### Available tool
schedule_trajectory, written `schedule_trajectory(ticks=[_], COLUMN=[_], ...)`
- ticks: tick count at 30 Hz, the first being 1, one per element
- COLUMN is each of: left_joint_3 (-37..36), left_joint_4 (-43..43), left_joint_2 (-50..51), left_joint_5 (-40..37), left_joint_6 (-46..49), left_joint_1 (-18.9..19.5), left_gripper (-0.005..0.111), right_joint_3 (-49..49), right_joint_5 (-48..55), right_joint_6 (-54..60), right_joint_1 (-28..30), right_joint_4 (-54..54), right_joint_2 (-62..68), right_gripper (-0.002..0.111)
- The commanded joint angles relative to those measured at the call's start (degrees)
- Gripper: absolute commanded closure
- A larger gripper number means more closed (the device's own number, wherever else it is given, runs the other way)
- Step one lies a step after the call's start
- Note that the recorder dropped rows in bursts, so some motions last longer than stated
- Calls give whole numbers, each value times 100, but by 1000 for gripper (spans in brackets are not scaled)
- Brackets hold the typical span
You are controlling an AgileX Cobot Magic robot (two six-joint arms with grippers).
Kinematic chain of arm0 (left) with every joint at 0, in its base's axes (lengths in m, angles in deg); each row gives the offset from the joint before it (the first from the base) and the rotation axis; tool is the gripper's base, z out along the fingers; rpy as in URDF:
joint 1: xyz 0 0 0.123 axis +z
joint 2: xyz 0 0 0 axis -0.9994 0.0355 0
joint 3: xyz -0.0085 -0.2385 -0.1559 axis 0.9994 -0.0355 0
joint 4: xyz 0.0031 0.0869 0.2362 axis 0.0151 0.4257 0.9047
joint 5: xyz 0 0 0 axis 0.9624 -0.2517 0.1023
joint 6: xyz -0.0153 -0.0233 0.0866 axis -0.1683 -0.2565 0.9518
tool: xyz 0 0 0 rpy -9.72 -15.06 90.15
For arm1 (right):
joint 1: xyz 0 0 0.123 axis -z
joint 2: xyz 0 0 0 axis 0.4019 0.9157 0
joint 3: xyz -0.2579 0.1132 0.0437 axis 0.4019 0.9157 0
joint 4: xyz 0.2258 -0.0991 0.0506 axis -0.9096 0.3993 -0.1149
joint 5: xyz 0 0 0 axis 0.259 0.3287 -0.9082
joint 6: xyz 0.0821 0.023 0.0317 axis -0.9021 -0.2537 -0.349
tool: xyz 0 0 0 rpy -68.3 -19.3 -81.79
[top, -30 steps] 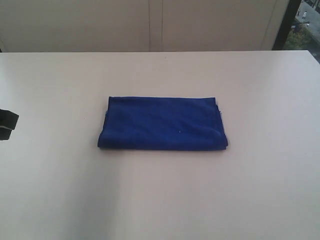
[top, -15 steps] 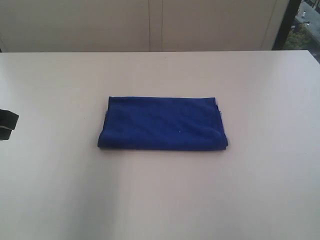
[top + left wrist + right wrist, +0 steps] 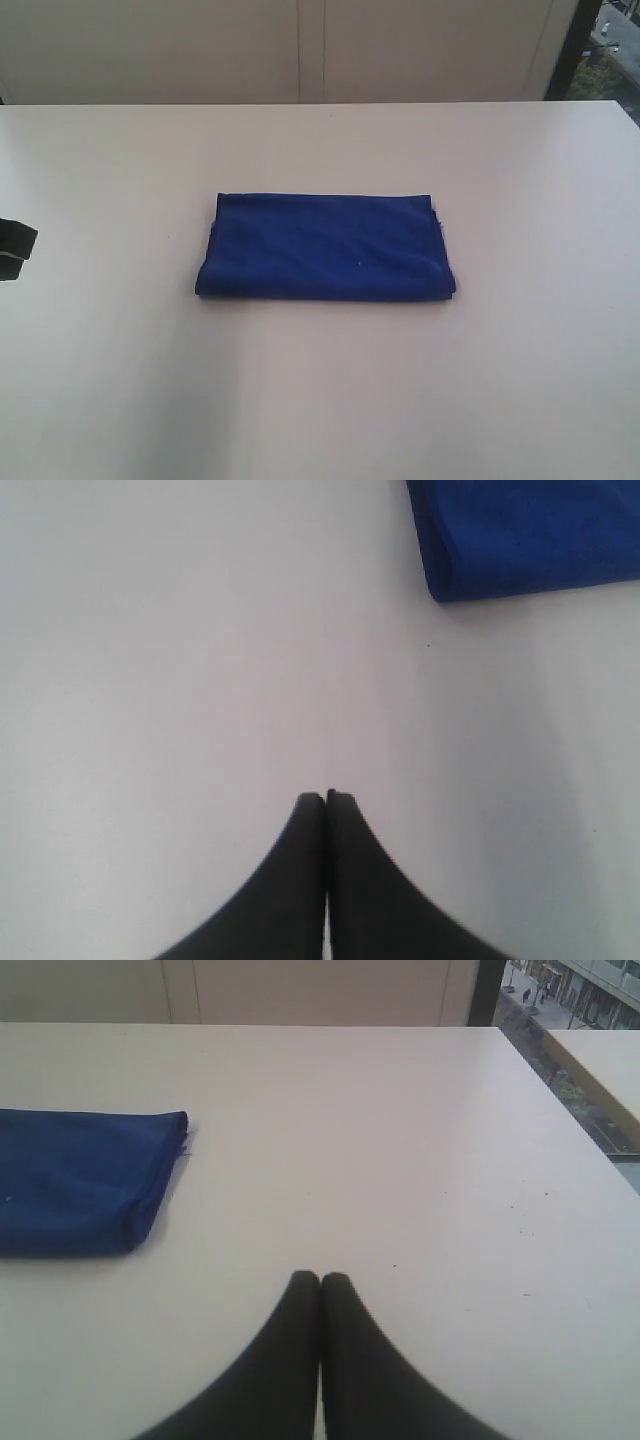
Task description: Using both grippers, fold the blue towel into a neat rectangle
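Observation:
The blue towel [image 3: 327,247] lies folded as a flat rectangle in the middle of the white table [image 3: 320,400]. A corner of the towel [image 3: 525,535] shows in the left wrist view, and its other end [image 3: 85,1180] in the right wrist view. My left gripper [image 3: 15,249] is just in view at the exterior view's left edge, well away from the towel. Seen from its wrist, the left gripper [image 3: 326,796] is shut and holds nothing. My right gripper [image 3: 320,1278] is shut and empty too, apart from the towel; it is out of the exterior view.
The table's far edge [image 3: 320,103] runs along a pale wall with panels [image 3: 310,50]. A dark window post [image 3: 575,50] stands at the back right. A second table [image 3: 600,1060] shows beyond the right side in the right wrist view.

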Motion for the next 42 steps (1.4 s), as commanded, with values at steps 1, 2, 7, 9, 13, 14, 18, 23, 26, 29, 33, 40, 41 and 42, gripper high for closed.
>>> schedule_trajectory(ticks=[1,2,7,9,13,14,18,23,26,29,33,40,41,42], left_joint_3=[-57,-57,-57,-57,-57,-57,-57,-57,-57,-57,-57,-282,-386,-543], left_joint_4=[-69,-69,-69,-69,-69,-69,-69,-69,-69,-69,37,194,256,310], left_joint_2=[-44,-44,-44,-44,-44,-44,-44,-67,-138,-364,-889,-2287,-2521,-2743], left_joint_5=[-48,-48,-48,-48,-48,-48,-48,-47,-36,-34,-25,-48,-38,-38], left_joint_6=[-15,-15,-15,-15,-15,-15,-15,-15,-15,-15,244,310,310,310], left_joint_1=[12,12,12,12,12,12,12,12,12,12,12,12,12,12], left_gripper=[107,107,107,107,107,107,107,107,107,107,107,107,107,107], right_joint_3=[33,33,33,33,33,33,33,33,33,33,33,33,33,33], right_joint_5=[-83,-83,-83,-83,-83,-83,-83,-83,-83,-83,-83,-83,-83,-83], right_joint_6=[48,48,48,48,48,48,48,48,48,48,48,48,48,48], right_joint_1=[49,49,49,49,49,49,49,49,49,49,49,49,49,49], right_joint_4=[0,0,0,0,0,0,0,0,0,0,0,0,0,0], right_joint_2=[-31,-31,-31,-31,-31,-31,-31,-31,-31,-31,-31,-31,-31,-31], right_gripper=[108,108,108,108,108,108,108,108,108,108,108,108,108,108])
